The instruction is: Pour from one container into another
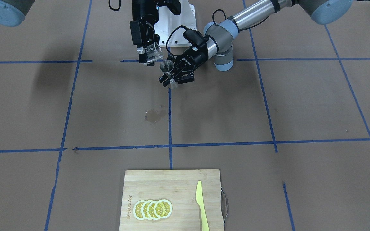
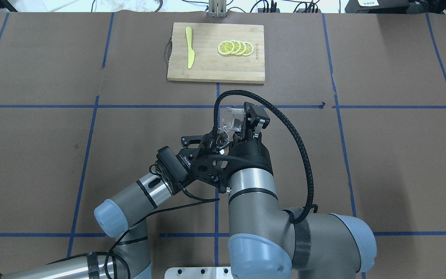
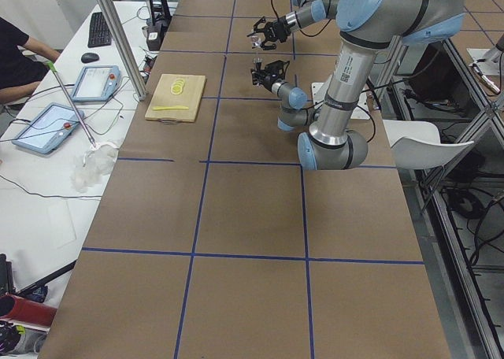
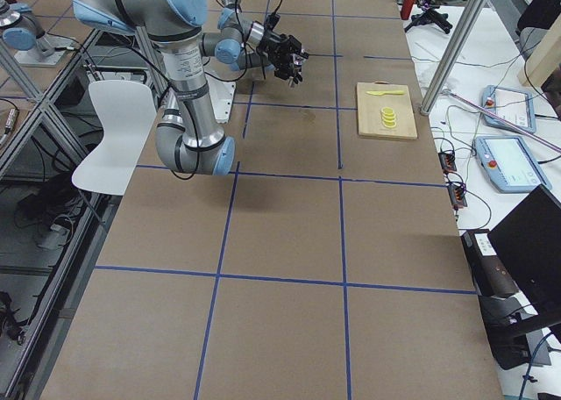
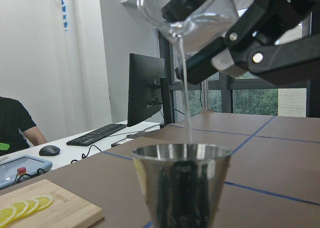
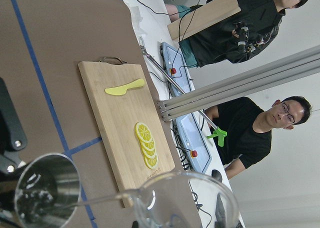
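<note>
My right gripper is shut on the clear glass cup and holds it tilted above the table. A thin stream of water runs from the cup's lip into the steel jigger. The jigger stands upright just below and beside the cup, with my left gripper shut on its narrow waist. From overhead the cup shows ahead of the right wrist, while the jigger is mostly hidden by the arms. In the right wrist view the cup's rim is near and the jigger's open top sits to its left.
A wooden cutting board with lemon slices and a yellow knife lies at the table's far edge. A wet patch marks the brown paper under the grippers. A white mounting plate sits by the robot's base.
</note>
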`<state>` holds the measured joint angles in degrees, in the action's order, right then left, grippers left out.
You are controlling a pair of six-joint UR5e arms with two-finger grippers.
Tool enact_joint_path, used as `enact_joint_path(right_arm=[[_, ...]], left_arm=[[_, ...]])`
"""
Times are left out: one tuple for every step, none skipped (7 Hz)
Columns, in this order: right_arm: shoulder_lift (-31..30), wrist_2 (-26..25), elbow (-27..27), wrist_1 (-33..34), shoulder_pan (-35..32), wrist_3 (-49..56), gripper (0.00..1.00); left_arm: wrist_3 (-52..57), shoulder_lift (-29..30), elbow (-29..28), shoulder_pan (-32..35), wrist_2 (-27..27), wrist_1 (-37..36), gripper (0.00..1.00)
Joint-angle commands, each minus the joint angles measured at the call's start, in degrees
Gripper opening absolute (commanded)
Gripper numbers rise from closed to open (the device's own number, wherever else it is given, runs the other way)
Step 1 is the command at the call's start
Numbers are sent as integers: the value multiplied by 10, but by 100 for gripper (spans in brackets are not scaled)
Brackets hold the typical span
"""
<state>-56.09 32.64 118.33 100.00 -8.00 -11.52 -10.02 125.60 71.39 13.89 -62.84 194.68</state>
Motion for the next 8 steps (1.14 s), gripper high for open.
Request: enact_joint_path(right_arm=[[-1, 1, -1, -5, 2, -55, 0], [0, 1, -5, -6, 3, -110, 0], [-1, 0, -8, -7, 5, -155, 0], [-2, 1, -12, -43, 5, -175, 0], [-5, 1, -13, -77, 4, -175, 0], [-4, 1, -7, -89, 0, -177, 0], [-9, 1, 10, -99, -3, -184, 0], [-18, 1, 17, -100, -4, -222, 0]], left_arm=[[0, 0, 2, 0, 4, 0, 0], [0, 0, 2, 0, 4, 0, 0], [0, 0, 6, 0, 4, 0, 0], [0, 0, 6, 0, 4, 0, 0], [0, -1, 8, 0, 5, 1, 0], [1, -2, 9, 1, 11, 1, 0], [1, -7, 17, 4, 12, 1, 0], [2, -14, 22, 7, 19, 3, 0]])
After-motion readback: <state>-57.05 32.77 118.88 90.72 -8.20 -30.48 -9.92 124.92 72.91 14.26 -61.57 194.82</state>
